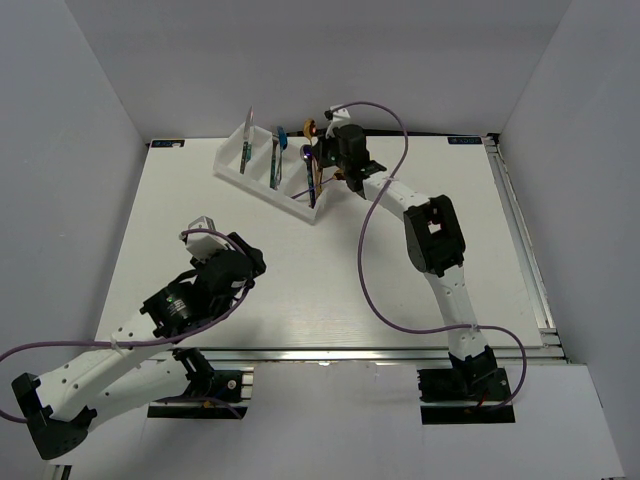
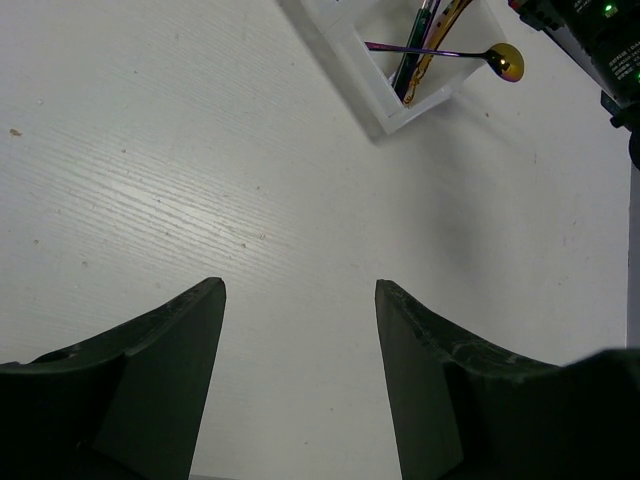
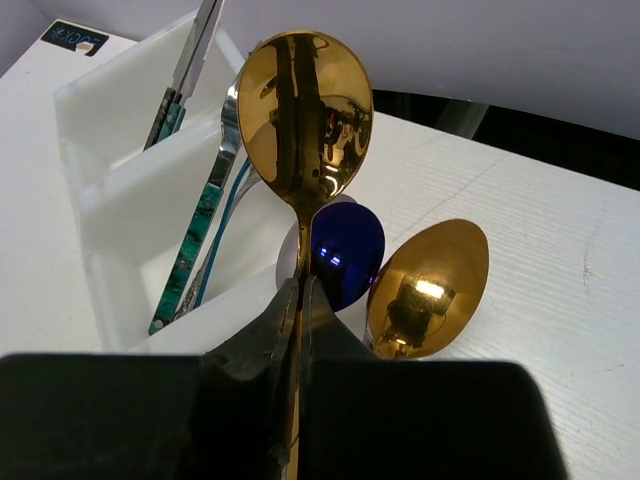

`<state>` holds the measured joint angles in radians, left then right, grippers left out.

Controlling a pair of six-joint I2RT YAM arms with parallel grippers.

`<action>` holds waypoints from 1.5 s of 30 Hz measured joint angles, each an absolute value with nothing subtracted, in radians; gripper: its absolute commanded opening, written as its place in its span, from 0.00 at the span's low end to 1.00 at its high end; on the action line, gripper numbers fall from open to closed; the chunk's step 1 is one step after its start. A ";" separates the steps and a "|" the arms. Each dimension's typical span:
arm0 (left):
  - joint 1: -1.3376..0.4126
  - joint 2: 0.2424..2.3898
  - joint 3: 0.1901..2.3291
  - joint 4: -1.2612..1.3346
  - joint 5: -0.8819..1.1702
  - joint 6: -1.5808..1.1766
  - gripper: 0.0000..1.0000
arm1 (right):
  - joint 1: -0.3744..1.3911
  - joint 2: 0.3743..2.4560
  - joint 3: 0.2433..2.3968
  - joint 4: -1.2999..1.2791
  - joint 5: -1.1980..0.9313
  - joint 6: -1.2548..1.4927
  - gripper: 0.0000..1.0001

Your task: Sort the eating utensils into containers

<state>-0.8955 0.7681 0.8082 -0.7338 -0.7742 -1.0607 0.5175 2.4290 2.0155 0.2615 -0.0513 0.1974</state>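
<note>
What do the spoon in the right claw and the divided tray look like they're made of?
The spoon, clamped in the right claw, is probably metal with a polished gold finish: its bowl mirrors the surroundings sharply. The tray is likely plastic, white and matte to slightly translucent: it has thin flat walls and no mirror reflections. Look alone can't confirm either.

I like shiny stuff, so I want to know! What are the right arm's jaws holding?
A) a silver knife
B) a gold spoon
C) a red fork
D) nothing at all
B: in the right wrist view the right jaws are pinched shut on the stem of a gold spoon, whose shiny bowl sticks out past them, next to the white tray.
</note>
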 measured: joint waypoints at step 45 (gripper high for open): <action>-0.892 0.746 0.878 -0.471 -0.414 -0.348 0.98 | 0.279 1.620 1.507 -0.175 -0.523 -0.196 0.90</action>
<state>-0.8917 0.7456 0.8783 -0.4706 -0.4141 -0.3477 0.2794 1.6203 1.5066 -0.1749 -0.5228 -0.1963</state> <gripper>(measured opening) 0.982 0.894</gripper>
